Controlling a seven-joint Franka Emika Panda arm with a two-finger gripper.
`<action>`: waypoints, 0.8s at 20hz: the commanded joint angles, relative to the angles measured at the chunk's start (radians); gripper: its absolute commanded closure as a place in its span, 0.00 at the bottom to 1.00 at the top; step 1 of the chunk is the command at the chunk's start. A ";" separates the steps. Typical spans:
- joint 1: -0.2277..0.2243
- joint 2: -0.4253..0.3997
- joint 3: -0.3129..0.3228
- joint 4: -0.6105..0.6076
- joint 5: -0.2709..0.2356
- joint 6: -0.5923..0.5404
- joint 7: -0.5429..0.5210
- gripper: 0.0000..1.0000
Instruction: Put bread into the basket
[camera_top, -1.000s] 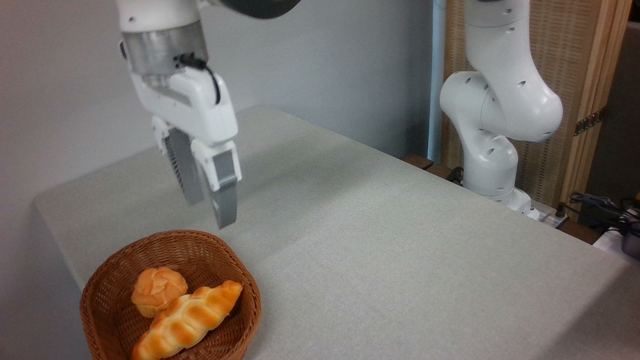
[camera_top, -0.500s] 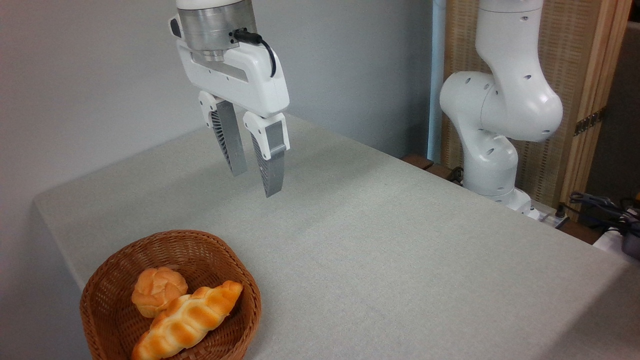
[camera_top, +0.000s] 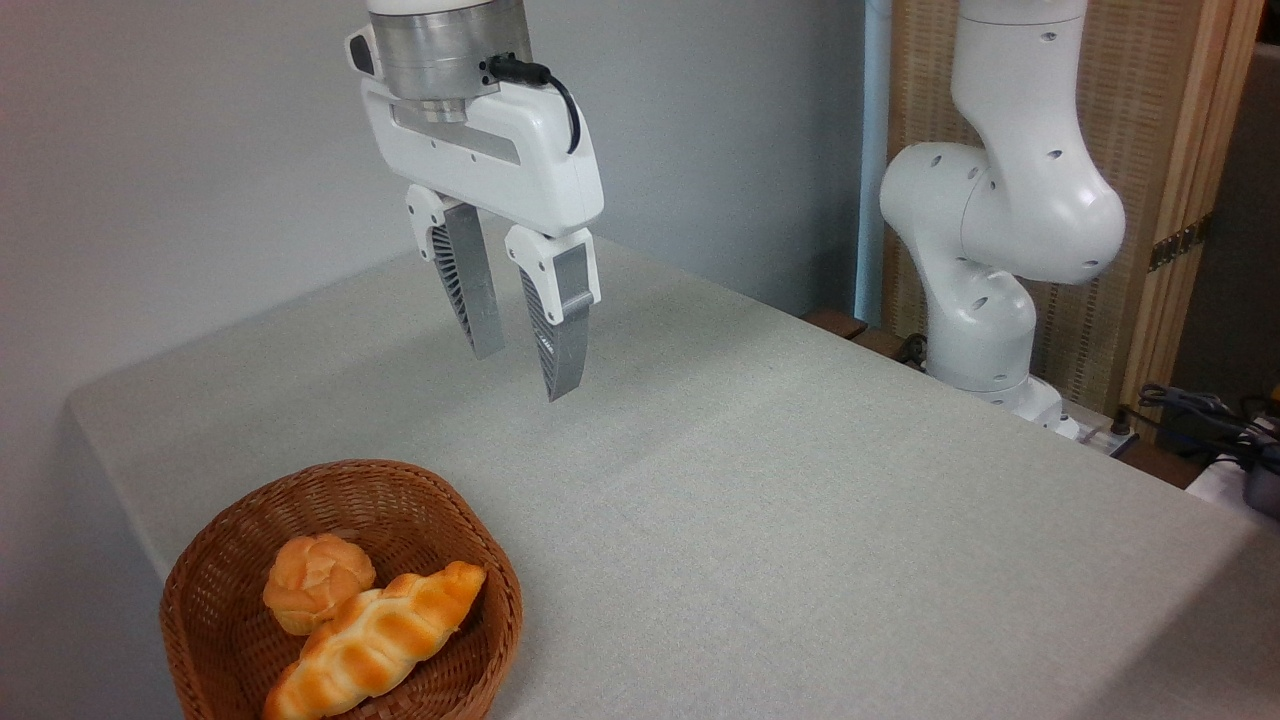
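The long braided bread (camera_top: 375, 640) lies inside the round wicker basket (camera_top: 400, 500) at the lower left, slanting from the front rim up toward the right wall. My gripper (camera_top: 525, 375) hangs open and empty above the table, up and to the right of the basket, well apart from it. Its two grey ribbed fingers (camera_top: 470, 295) point down with a clear gap between them.
A small round knotted bun (camera_top: 318, 582) sits in the basket beside the loaf. The arm's white base (camera_top: 985, 340) stands at the table's far right edge, with cables (camera_top: 1200, 410) and a wooden screen behind. The grey tablecloth (camera_top: 800, 500) stretches right of the basket.
The gripper has travelled right and away from the basket at about the same height, staying open. The bread and bun have not moved.
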 joint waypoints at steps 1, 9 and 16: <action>-0.063 -0.006 0.063 0.008 -0.008 -0.024 0.002 0.00; -0.071 -0.002 0.070 0.009 -0.008 -0.024 0.003 0.00; -0.068 0.002 0.068 0.011 -0.008 -0.024 -0.006 0.00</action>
